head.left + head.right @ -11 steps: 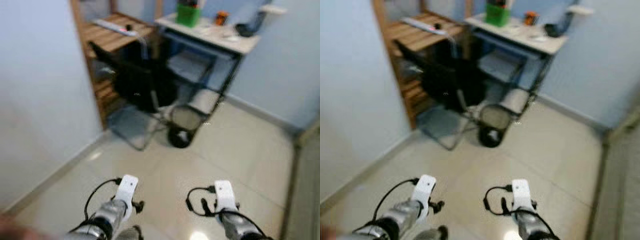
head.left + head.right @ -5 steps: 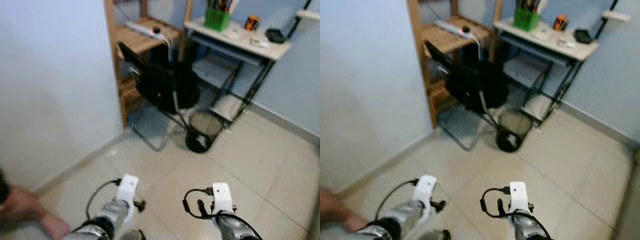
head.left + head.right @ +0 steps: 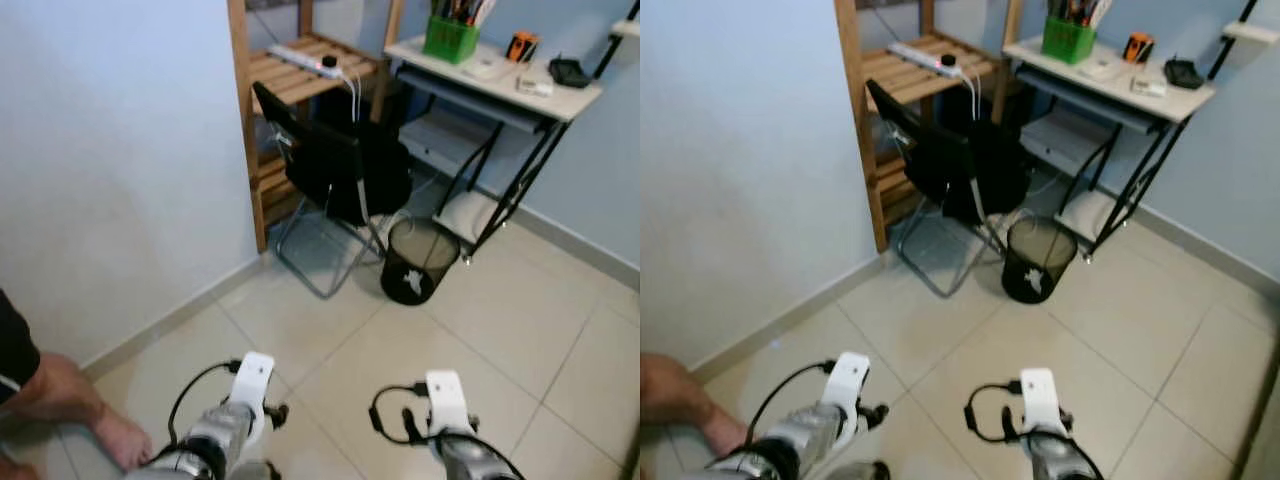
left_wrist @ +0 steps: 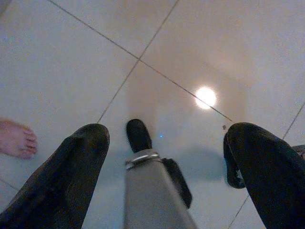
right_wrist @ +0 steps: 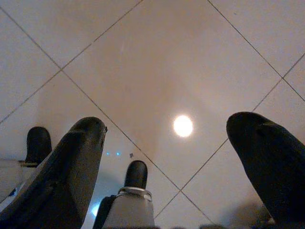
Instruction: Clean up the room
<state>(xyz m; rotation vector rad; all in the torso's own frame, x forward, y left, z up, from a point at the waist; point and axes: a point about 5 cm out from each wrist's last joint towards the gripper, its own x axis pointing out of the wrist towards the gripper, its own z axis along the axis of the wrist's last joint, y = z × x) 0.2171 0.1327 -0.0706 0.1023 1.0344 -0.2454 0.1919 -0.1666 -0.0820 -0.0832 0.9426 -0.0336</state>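
Both arms are held low over the beige tiled floor, the left arm (image 3: 248, 392) and the right arm (image 3: 442, 398) side by side. My left gripper (image 4: 164, 136) is open with only floor tiles between its fingers. My right gripper (image 5: 169, 125) is open too and holds nothing. A black mesh waste bin (image 3: 418, 260) with a white scrap inside stands on the floor ahead, beside a black folding chair (image 3: 322, 165).
A wooden shelf (image 3: 300, 75) carrying a white power strip (image 3: 305, 58) stands against the wall on the left. A white desk (image 3: 500, 78) with a green pen holder (image 3: 448, 36) is at the right. A person's bare foot (image 3: 112, 437) rests near my left arm.
The camera has swung, so chair, bin and desk sit more to the right and sharper. A person's leg and foot have come into view at lower left. Both arms keep their pose.
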